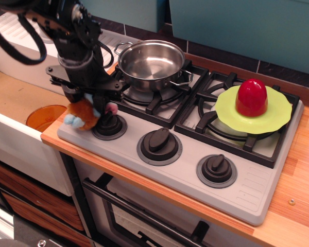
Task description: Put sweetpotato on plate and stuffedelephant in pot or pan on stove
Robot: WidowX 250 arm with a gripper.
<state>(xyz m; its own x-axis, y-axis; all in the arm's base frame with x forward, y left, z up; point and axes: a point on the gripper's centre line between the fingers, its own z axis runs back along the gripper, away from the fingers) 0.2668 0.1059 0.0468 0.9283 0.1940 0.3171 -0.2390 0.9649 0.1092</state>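
Note:
The stuffedelephant [81, 114], with an orange-brown body, blue limbs and a pink ear, lies at the stove's [257, 190] front-left corner beside the left knob. My gripper [85, 99] is straight over it, with a finger on each side of the toy's top, closed against it. The toy still rests on the stove. The shiny steel pot [151, 63] stands empty on the back-left burner, just right of and behind the gripper. The dark-red sweetpotato [251, 96] sits on the lime-green plate [278, 117] on the right burner.
Three black knobs [159, 143] line the stove's front. An orange round dish [43, 117] lies in the sink to the left, below the counter edge. A wooden counter [298, 195] runs along the right, and a teal wall stands behind.

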